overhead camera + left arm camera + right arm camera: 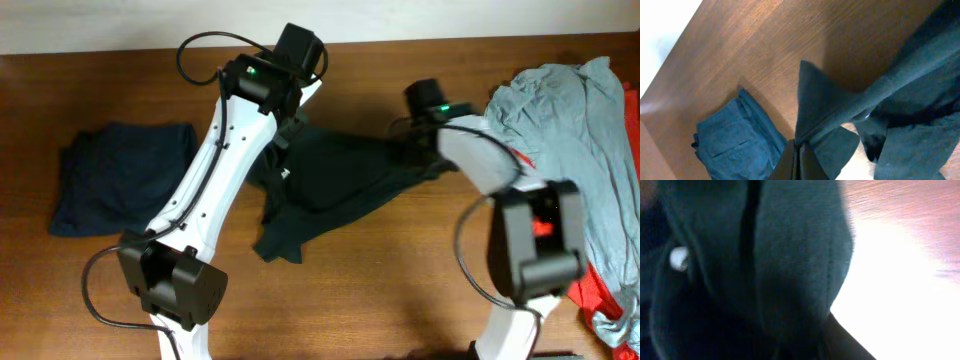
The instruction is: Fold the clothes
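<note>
Black T-shirt (340, 185) lies bunched mid-bench (400, 290), between the two arms, with one peak of cloth drawn up.

Left tool (800, 147): together, clamped on that peak.

Right tool (412, 142): at the shirt's right edge, cloth filling its camera. Apart or together, cannot tell.

Risks:
- The left pinch looks thin, so a taut pull may slip it.
- The right tool may catch doubled layers or none, skewing the spread.
- Grey shirt (570, 150) near the right arm could snag.

Count: black T-shirt 1; folded navy garment (120, 175) 1; grey shirt 1; red shirt (600, 295) 1; tools 2.
</note>
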Controlling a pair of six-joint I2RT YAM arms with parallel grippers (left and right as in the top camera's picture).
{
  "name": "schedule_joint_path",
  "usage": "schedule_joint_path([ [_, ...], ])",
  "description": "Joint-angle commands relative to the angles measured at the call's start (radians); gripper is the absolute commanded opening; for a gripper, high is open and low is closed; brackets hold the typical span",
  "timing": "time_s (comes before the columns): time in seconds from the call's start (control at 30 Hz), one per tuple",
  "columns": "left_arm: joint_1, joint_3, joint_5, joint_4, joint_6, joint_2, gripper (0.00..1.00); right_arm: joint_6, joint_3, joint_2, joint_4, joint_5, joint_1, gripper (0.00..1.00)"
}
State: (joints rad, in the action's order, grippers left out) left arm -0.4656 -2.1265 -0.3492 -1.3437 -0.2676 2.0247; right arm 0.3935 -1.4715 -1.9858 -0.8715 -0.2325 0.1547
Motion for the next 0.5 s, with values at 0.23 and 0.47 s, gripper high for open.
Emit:
schedule_joint_path([
  [0.23,0.054,-0.007,-0.093,0.000,0.040,-0.078,0.00,0.000,0.000,0.235,-0.128,0.003,-0.207,0.16],
  [0.47,0.076,-0.007,-0.093,0.000,0.051,-0.130,0.00,0.000,0.000,0.237,-0.174,0.012,-0.209,0.13],
])
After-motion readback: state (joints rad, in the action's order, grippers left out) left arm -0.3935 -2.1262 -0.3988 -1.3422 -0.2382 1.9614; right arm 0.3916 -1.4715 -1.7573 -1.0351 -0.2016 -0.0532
